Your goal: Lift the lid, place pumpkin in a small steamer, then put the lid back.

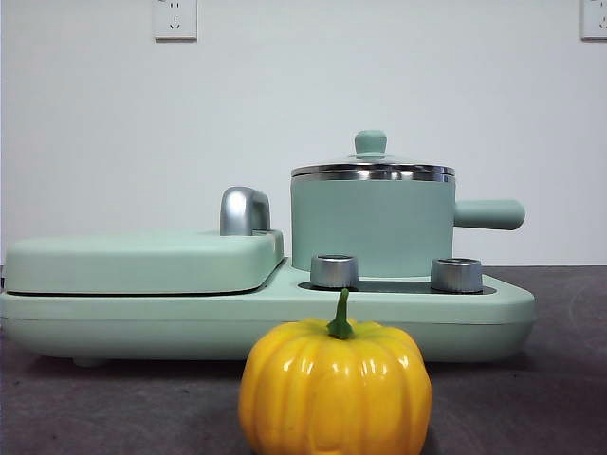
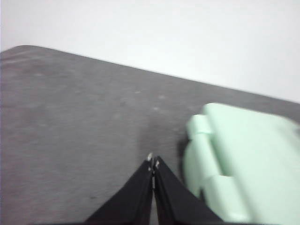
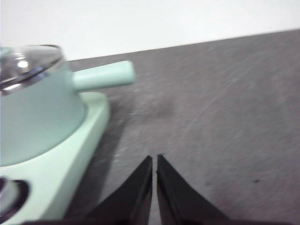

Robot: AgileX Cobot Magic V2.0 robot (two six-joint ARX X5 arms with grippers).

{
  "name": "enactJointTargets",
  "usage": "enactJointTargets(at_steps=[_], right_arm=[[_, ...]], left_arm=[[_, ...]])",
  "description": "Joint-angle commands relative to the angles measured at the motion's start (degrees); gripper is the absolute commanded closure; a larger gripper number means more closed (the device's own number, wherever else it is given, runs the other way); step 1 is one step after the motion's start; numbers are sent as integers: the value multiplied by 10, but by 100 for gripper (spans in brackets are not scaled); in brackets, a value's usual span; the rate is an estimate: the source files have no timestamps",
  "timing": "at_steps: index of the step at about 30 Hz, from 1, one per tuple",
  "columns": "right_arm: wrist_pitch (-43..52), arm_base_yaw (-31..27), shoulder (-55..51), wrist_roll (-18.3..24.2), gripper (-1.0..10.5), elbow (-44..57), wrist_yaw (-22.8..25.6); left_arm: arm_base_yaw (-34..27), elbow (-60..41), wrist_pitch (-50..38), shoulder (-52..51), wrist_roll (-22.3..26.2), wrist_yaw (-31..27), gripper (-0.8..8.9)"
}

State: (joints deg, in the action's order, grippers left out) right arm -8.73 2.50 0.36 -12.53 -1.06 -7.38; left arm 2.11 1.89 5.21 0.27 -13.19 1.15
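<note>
- right now the pumpkin (image 1: 334,387) sits on the dark grey table (image 1: 560,379) at the very front of the front view, glossy yellow-orange, upright, its short green stem pointing up.
- behind it stands a mint-green cooker base (image 1: 285,327), long and low, apart from the pumpkin.
- the small steamer (image 1: 372,226) stands on the right part of that base, its stubby side handle (image 1: 488,214) pointing out to the right in the front view.
- the lid (image 1: 372,167) is on the steamer, its steel rim seated on the pot's rim and its mint-green knob on top.
- two steel dials (image 1: 334,271) stand on the base just in front of the steamer, one at each side.
- the wide flat cover (image 1: 142,261) lies closed on the left part of the base, a chrome handle (image 1: 244,210) at its near-steamer end.
- the left gripper (image 2: 153,163) hangs over bare table just beside the flat-cover end of the cooker, its jaws pressed together on nothing.
- the right gripper (image 3: 154,159) hangs over bare table beside the steamer end of the base, jaws drawn together with only a hairline between them, holding nothing; the steamer's handle is well ahead of it.
- neither gripper shows in the front view.
- two wall sockets (image 1: 174,19) sit high on the white wall behind.
</note>
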Motion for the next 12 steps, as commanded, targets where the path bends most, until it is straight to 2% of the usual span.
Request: enactJointTargets(at_steps=[1, 6, 12], right_arm=[[-10, 0, -1, -56, 933, -25, -6], [-52, 0, 2, -97, 933, -83, -20], [-155, 0, 52, -99, 933, -185, -34]], left_arm=[[5, 11, 1, 3, -31, 21, 805], [25, 53, 30, 28, -58, 25, 805], [49, 119, 37, 95, -103, 37, 805]])
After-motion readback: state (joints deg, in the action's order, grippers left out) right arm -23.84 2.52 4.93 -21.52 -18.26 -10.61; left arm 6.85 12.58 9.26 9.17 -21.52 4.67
